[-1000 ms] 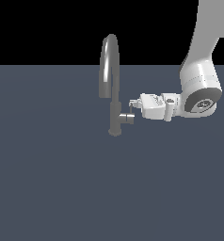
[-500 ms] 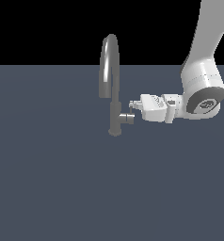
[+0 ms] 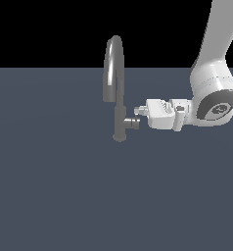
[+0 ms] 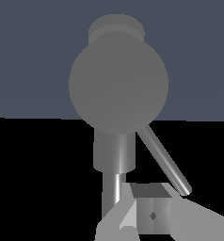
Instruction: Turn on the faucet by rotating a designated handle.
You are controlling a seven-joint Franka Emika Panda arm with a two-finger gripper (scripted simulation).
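The grey gooseneck faucet (image 3: 119, 93) stands upright on the dark floor, with its arched spout at the top. The short handle stub (image 3: 132, 122) sticks out of the column low down, toward the exterior view's right. My gripper (image 3: 137, 110) is shut and empty, pointing sideways at the column just above the stub's end. In the wrist view the stub's round end (image 4: 118, 82) faces the camera and the thin lever (image 4: 163, 160) slants off it. The lever ends close beside my gripper (image 4: 150, 212). I cannot tell whether they touch.
The white arm (image 3: 214, 93) comes down from the top of the exterior view's right. The flat dark grey floor (image 3: 64, 196) spreads all round the faucet's base.
My gripper has sunk a little toward the handle stub. The faucet's column has not visibly moved, but the handle's lever has turned down a little.
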